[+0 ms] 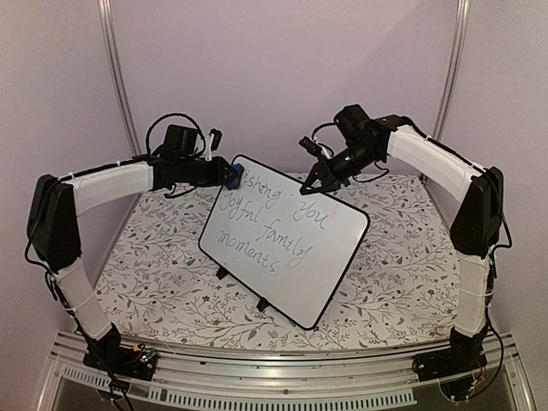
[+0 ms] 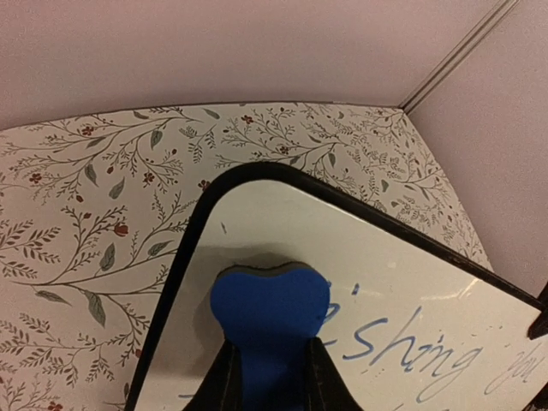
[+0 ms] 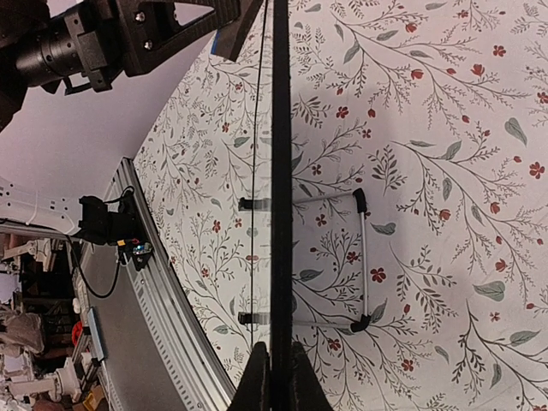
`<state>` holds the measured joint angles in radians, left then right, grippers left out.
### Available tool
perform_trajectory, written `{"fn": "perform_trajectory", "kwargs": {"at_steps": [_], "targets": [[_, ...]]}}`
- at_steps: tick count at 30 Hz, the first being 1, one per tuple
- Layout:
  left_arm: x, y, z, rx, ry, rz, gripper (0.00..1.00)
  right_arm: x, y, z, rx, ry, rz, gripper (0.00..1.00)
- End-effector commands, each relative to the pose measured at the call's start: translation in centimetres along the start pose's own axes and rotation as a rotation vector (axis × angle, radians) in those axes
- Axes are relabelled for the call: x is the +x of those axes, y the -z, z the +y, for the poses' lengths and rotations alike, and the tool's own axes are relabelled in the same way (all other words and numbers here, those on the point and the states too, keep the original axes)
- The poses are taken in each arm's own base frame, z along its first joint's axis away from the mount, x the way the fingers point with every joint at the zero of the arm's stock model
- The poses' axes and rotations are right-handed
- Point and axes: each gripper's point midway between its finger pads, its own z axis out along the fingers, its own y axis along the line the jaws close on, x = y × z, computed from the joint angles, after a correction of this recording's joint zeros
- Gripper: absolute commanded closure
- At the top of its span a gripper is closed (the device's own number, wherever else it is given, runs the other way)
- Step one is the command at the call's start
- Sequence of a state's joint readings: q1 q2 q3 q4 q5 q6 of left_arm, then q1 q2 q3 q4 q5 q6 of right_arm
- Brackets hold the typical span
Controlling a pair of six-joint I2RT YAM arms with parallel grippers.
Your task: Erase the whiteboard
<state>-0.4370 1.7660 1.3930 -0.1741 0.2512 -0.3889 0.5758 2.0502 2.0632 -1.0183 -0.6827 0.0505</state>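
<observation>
The whiteboard [image 1: 295,257] stands tilted on small black feet in the middle of the table, with grey handwriting [image 1: 272,224] across it. My left gripper [image 1: 228,177] is shut on a small blue eraser [image 1: 234,179] pressed against the board's upper left corner. In the left wrist view the eraser [image 2: 270,308] sits between my black fingers [image 2: 224,377], on the whiteboard [image 2: 385,257] just left of the first letters [image 2: 411,351]. My right gripper [image 1: 310,183] pinches the board's top edge. In the right wrist view the whiteboard's black frame [image 3: 281,171] runs edge-on between the shut jaws of my right gripper [image 3: 276,353].
A floral cloth [image 1: 163,265] covers the table. The board's wire stand [image 3: 362,257] rests behind it. An aluminium rail [image 1: 282,364] runs along the near edge, and frame posts [image 1: 116,77] and pale walls close the back. The left arm [image 3: 128,34] shows to the left of the board.
</observation>
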Motion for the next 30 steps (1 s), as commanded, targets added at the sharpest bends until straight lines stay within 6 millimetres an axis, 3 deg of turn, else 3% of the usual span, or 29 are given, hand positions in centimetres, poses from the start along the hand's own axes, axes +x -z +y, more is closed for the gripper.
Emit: {"fn": "perform_trajectory", "kwargs": {"at_steps": [1,14,17,25,30], "targets": [[0.9,-0.6,-1.1,0.027,-0.016,0.034,1.0,-0.6,0.7,3.0,-0.049,0.155,-0.036,1.0],[6.1,2.5,-0.4,0.02,0.042,0.047,1.0,-0.9,0.9,2.7,-0.023,0.133,-0.047,1.0],[5.2,2.6,-0.7,0.017,0.023,0.026,1.0,-0.9,1.0,2.8,-0.02,0.133,-0.048,1.0],[0.5,1.4,-1.9,0.027,-0.033,-0.023,1.0,-0.6,0.6,2.9,-0.019,0.131,-0.034,1.0],[-0.6,0.1,-1.9,0.017,-0.041,-0.024,1.0,-0.4,0.5,2.8,-0.018,0.131,-0.028,1.0]]}}
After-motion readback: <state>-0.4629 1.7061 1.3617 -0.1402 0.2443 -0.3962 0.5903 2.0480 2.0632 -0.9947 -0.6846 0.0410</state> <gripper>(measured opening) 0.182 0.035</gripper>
